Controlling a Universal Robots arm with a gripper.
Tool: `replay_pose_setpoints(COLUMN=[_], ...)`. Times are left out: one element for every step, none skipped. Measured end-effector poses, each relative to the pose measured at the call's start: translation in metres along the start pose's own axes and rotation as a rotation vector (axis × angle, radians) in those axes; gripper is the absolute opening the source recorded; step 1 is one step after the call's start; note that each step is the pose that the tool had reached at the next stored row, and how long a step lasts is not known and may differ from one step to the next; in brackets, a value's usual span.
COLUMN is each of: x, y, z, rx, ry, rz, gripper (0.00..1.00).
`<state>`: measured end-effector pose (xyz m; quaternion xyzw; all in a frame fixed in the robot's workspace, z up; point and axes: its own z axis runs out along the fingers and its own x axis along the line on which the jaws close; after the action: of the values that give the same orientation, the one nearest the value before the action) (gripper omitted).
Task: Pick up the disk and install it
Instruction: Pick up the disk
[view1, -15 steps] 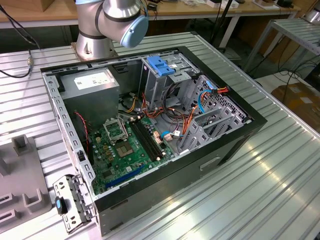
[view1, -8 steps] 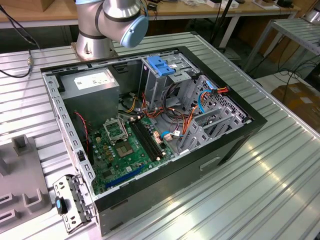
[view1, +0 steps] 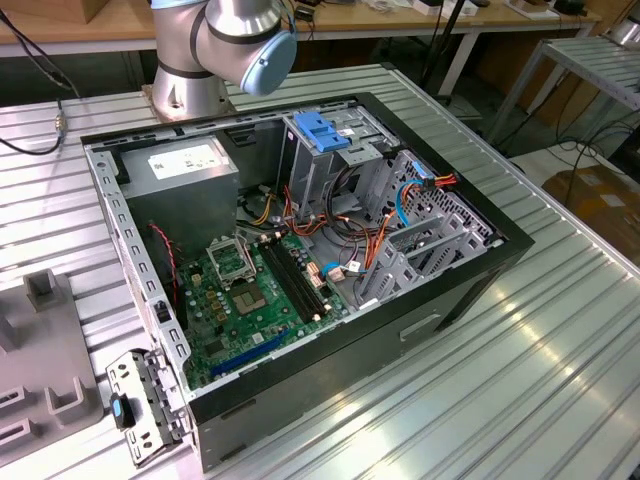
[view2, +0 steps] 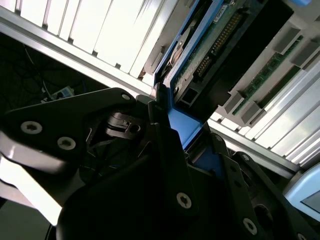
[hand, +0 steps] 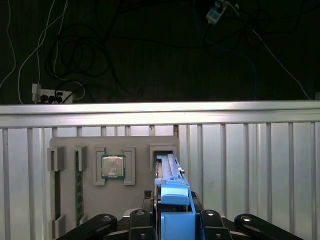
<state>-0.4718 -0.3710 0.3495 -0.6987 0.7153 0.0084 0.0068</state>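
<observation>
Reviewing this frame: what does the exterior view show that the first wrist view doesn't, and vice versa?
Exterior view: the open computer case with its motherboard, and the arm's base. First wrist view: the disk in its blue carrier, on edge, the claw shut on it, and a processor chip. Both: the ribbed metal table and, it seems, the grey parts tray.

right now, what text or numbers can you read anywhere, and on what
None can be read.
White sticker on the grey metal power-supply box: print too small.
Square silver processor chip: markings blurred.
Blue-framed disk, green circuit-board side: print blurred.
</observation>
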Motion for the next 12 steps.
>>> replay_pose_setpoints(x=[0.0000, 0.0000, 0.0000, 0.0000, 0.0000, 0.0000, 0.0000, 0.0000, 0.0000, -0.0001, -0.0001, -0.0001], y=[0.0000, 0.0000, 0.0000, 0.0000, 0.0000, 0.0000, 0.0000, 0.0000, 0.0000, 0.0000, -0.0001, 0.0000], z=[-0.0002, -0.0005, -0.0007, -0.0009, -0.0011, -0.0012, -0.0014, -0.0017, -0.0020, -0.0022, -0.0025, -0.0028], rx=[0.0000, 0.0001, 0.0001, 0.0001, 0.0000, 0.0000, 0.0001, 0.0000, 0.0000, 0.0000, 0.0001, 0.0000], ry=[0.0000, 0.0000, 0.0000, 0.0000, 0.0000, 0.0000, 0.0000, 0.0000, 0.0001, 0.0000, 0.0000, 0.0000], rz=[0.000, 0.000, 0.000, 0.000, 0.000, 0.000, 0.000, 0.000, 0.000, 0.000, 0.000, 0.000], gripper=[0.37, 0.37, 0.37, 0.37, 0.37, 0.37, 0.37, 0.37, 0.37, 0.37, 0.37, 0.37])
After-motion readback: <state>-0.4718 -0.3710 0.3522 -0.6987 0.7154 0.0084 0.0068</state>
